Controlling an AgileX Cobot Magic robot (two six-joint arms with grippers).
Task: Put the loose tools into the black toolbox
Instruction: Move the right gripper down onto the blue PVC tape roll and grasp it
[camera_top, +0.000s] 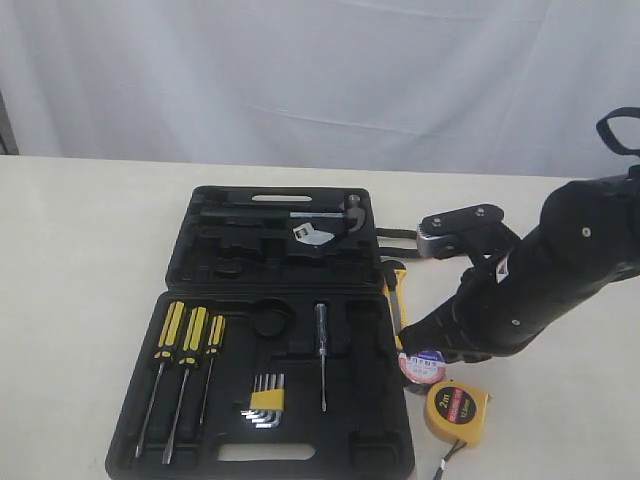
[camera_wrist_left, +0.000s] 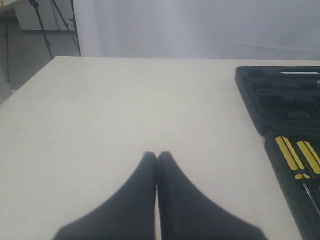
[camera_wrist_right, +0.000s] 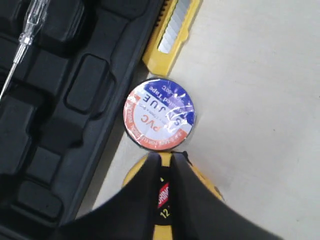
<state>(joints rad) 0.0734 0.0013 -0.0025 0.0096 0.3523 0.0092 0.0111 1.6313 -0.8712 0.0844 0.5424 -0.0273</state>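
The black toolbox (camera_top: 182, 262) lies open, both halves flat on the table. Beside its right edge lie the yellow utility knife (camera_top: 397, 295), the white-and-red tape roll (camera_top: 422, 365) and the yellow-and-black tape measure (camera_top: 458, 410). My right arm (camera_top: 520, 285) reaches down over them. In the right wrist view my right gripper (camera_wrist_right: 166, 157) hovers at the near rim of the tape roll (camera_wrist_right: 159, 114), over the tape measure (camera_wrist_right: 134, 176), jaws a narrow gap apart and empty. The knife (camera_wrist_right: 172, 35) lies just beyond, against the toolbox (camera_wrist_right: 60, 100). My left gripper (camera_wrist_left: 158, 156) is shut over bare table.
In the toolbox's near half sit three yellow-and-black screwdrivers (camera_top: 190, 335), a hex key set (camera_top: 265, 398) and a thin tester screwdriver (camera_top: 321, 355). A hammer (camera_top: 320, 215) lies in the far half. A white curtain hangs behind the table.
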